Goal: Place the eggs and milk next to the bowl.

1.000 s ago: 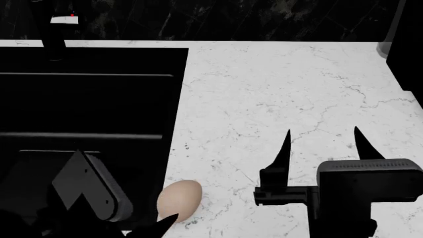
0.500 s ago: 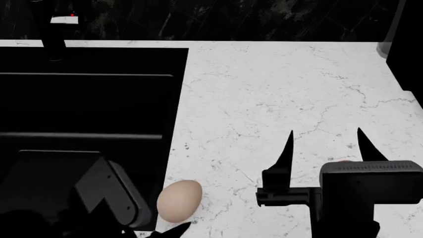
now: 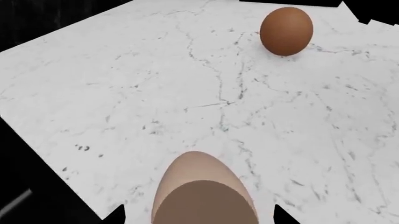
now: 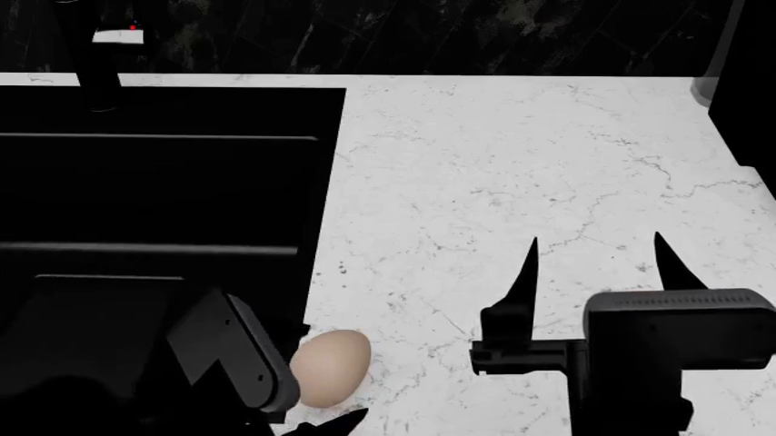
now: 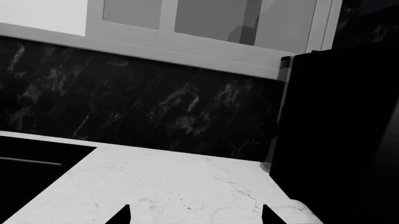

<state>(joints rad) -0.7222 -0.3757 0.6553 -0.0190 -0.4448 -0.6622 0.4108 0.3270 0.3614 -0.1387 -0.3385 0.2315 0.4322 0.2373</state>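
Worktop: white marble with grey veining, filling the right and centre of the head view; a dark recessed area adjoins it at left, a black marbled backsplash runs along the far edge.

Pale egg: pinkish-beige, lying on the worktop at its near left edge, just beside the dark recess. In the left wrist view it sits close under the camera, between the two finger tips.

Brown egg: orange-brown, resting on the marble well apart from the pale egg, seen in the left wrist view only.

Left gripper: low at the near left, arm body angled toward the pale egg; fingers spread wide, one dark tip showing either side of the egg, no contact visible.

Right gripper: held above the worktop at the near right, its two pointed fingers aimed away toward the far wall, parted with bare marble between them, nothing held.

Dark tall appliance: at the far right of the worktop.
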